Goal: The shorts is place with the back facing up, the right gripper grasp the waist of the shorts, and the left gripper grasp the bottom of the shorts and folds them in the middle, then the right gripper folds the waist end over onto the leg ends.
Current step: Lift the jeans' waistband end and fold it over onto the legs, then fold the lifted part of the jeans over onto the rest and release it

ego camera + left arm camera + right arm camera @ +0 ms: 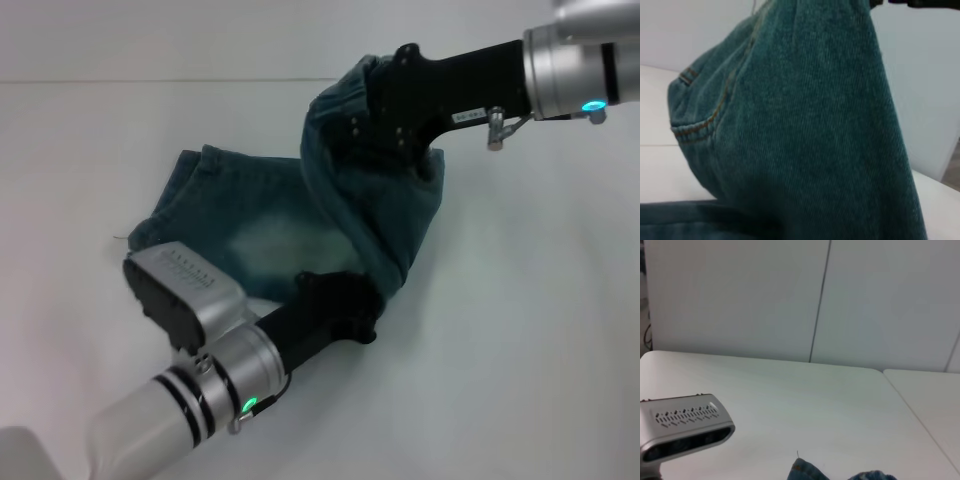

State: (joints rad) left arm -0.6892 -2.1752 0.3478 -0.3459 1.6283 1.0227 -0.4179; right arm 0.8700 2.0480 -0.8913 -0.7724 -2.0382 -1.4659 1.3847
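Black two-fingered metal right gripper [372, 108] w/ small white label, on silver round arm w/ blue-green light, reaches in from upper right of head view, raised off table, fingertips buried in cloth, clamped on it. Black two-fingered left gripper [345, 300] on silver-white round arm w/ green light comes from lower left, low near table, tips under cloth; finger state not visible.
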